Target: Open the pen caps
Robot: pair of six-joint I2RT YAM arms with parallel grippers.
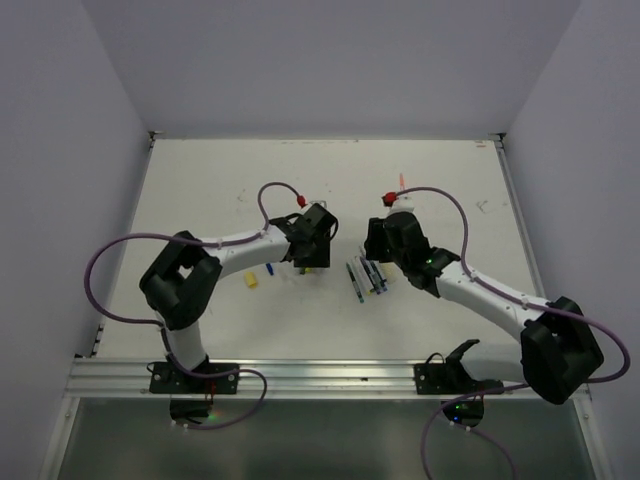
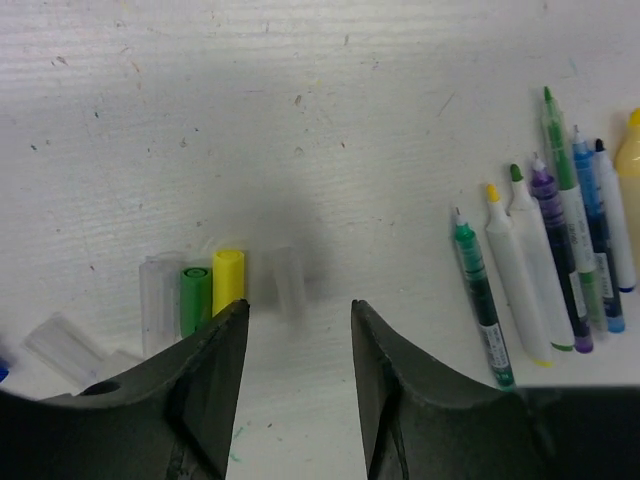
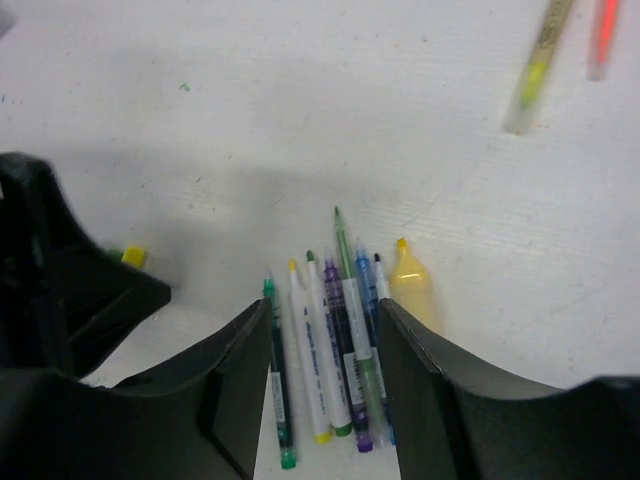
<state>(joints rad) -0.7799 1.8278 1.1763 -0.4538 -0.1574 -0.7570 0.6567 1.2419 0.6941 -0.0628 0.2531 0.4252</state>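
green, white, purple pens (image 2: 548, 265) lie parallel — tips all one way.

Bare table (image 2: 330, 120) separates caps (image 2: 228, 280) from pens (image 2: 548, 250), seemingly passable

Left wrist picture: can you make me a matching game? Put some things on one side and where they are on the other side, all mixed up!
Things:
1. yellow cap
2. dark green pen
3. yellow highlighter
4. purple pen

Places:
A. at the right edge of the view
B. left end of the row of pens
C. right beside the green cap
D. inside the row, with pens on both sides

Pairs: 1-C, 2-B, 3-A, 4-D.
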